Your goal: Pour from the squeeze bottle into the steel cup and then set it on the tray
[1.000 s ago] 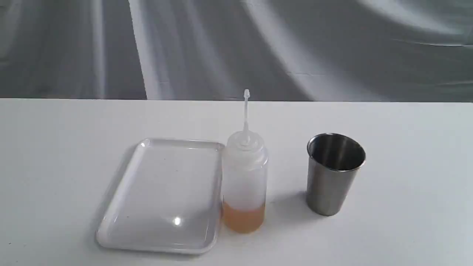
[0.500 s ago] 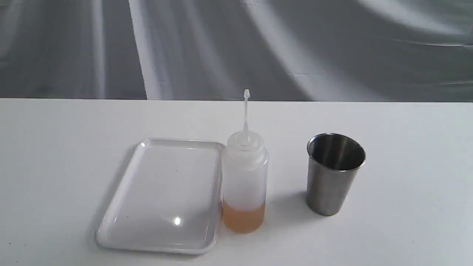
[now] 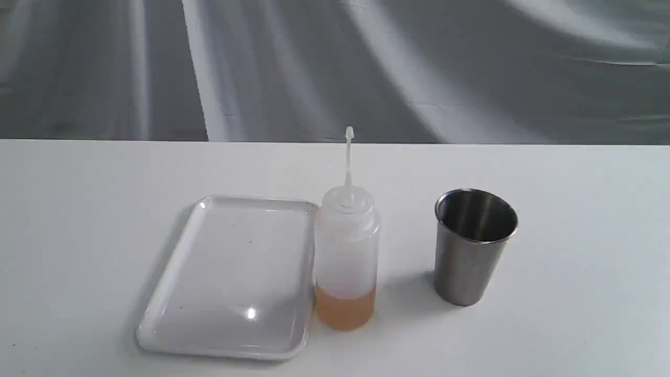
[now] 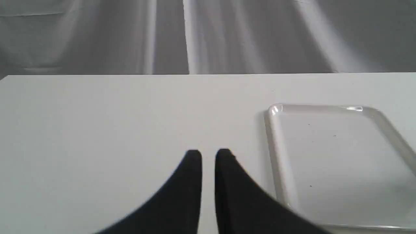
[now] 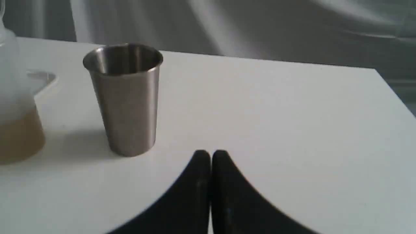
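The squeeze bottle (image 3: pixel 346 256) stands upright mid-table, amber liquid in its bottom quarter, thin nozzle pointing up. Right beside it on the left lies the white tray (image 3: pixel 172 283), with nothing on it. The steel cup (image 3: pixel 472 246) stands upright to the bottle's right, apart from it. Neither arm shows in the exterior view. My left gripper (image 4: pixel 208 155) is shut and holds nothing, hovering over bare table beside the tray (image 4: pixel 276 146). My right gripper (image 5: pixel 210 154) is shut and holds nothing, a short way from the cup (image 5: pixel 125 97), with the bottle (image 5: pixel 16 130) at the picture's edge.
The white table (image 3: pixel 78 209) ends at a far edge against a grey draped backdrop (image 3: pixel 335 68). Its right corner (image 5: pixel 377 70) shows in the right wrist view.
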You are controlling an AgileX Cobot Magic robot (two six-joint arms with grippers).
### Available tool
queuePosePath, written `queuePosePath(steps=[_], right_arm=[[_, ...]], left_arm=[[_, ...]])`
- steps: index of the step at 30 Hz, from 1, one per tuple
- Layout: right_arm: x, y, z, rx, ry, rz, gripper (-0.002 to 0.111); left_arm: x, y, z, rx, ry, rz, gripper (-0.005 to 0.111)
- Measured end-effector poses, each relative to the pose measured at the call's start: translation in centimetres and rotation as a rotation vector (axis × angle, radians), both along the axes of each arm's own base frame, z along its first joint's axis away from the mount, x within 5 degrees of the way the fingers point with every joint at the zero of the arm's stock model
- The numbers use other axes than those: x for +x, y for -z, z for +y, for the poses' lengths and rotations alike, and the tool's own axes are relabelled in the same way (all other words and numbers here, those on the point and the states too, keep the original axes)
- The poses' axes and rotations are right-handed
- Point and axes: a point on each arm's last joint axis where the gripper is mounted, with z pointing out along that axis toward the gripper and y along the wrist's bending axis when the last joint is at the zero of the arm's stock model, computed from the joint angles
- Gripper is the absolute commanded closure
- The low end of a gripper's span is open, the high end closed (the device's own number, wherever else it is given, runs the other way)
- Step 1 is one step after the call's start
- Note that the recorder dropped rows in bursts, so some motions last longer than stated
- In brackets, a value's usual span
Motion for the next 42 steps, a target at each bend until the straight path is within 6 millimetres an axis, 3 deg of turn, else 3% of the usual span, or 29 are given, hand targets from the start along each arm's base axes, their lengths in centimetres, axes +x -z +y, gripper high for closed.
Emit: queuePosePath(steps=[15, 25, 31, 36, 42], right_arm=[[-0.3, -4.1, -1.1, 0.252, 0.114, -0.494, 0.108], [-1.2, -5.7, -2.2, 0.852, 0.132, -0.803, 0.108], [-1.5, -6.7, -1.4, 1.047, -0.051, -0.885, 0.108], [-2.8, -8.6, 0.3, 0.955, -0.345, -1.026, 0.108], [-5.8, -13.8, 1.1, 0.877, -0.541, -1.237, 0.108]], left_arm=[[0.0, 0.0, 0.0, 0.0, 0.0, 0.0, 0.098], [0.0, 0.0, 0.0, 0.0, 0.0, 0.0, 0.098], [0.0, 0.0, 0.0, 0.0, 0.0, 0.0, 0.098], [0.0, 0.0, 0.0, 0.0, 0.0, 0.0, 0.098], [0.0, 0.0, 0.0, 0.0, 0.0, 0.0, 0.098]])
